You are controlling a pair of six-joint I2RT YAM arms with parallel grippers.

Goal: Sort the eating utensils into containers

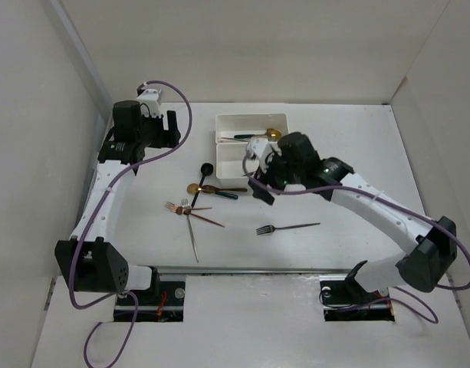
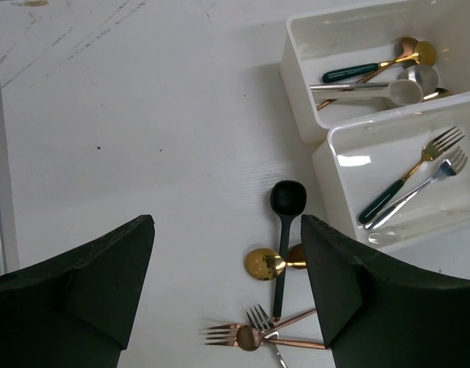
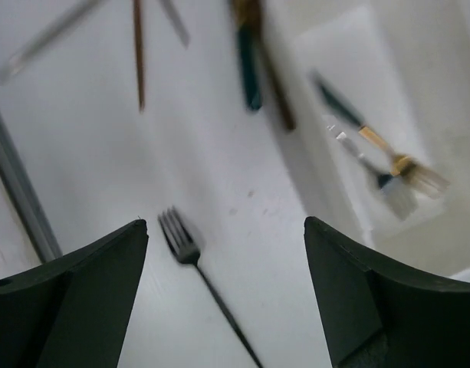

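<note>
1 blurred, perhaps black fork runs off the right wrist view.

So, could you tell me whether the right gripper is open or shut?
Open: the right gripper has its fingers wide apart, nothing held.

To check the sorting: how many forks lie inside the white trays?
2, both in the nearer tray: a teal-handled gold fork and a silver fork beside it. None seems hidden.

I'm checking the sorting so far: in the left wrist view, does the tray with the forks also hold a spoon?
No, that tray shows only a gold fork with a teal handle and a silver fork.
</note>
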